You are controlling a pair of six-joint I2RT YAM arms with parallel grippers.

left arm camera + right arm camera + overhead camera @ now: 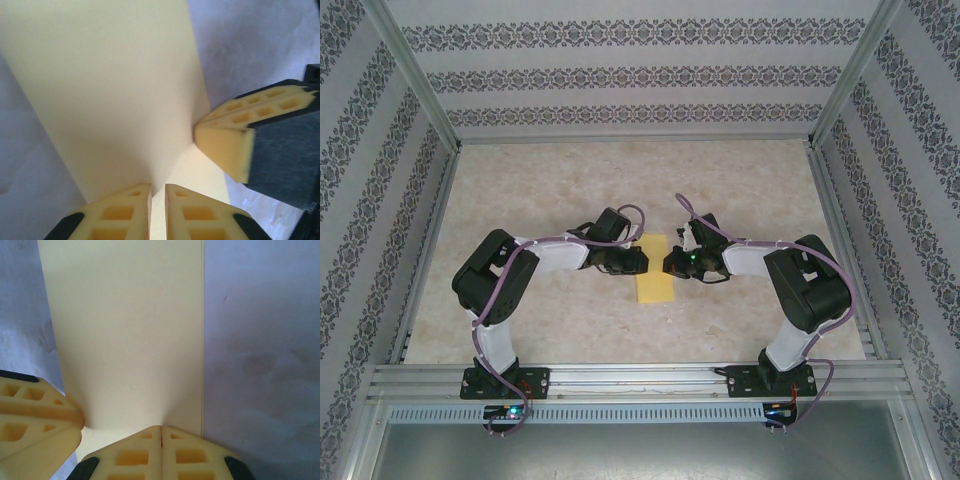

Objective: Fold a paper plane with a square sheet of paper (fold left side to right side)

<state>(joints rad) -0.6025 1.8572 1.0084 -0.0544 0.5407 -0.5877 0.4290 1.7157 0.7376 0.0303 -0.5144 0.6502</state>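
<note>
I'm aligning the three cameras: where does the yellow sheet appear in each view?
Top external: yellow sheet, just below picture centre.
Left wrist: sheet spans upper left and middle.
Right wrist: sheet upper middle, left of centre.
Shared landmark: pale marbled tabletop bordering the sheet's right edge.

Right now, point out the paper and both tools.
yellow paper (655,284), top external view, strip's bare lower half.
left tool (158,194), left wrist view, between fingertips.
right tool (161,434), right wrist view, between fingertips.
</note>
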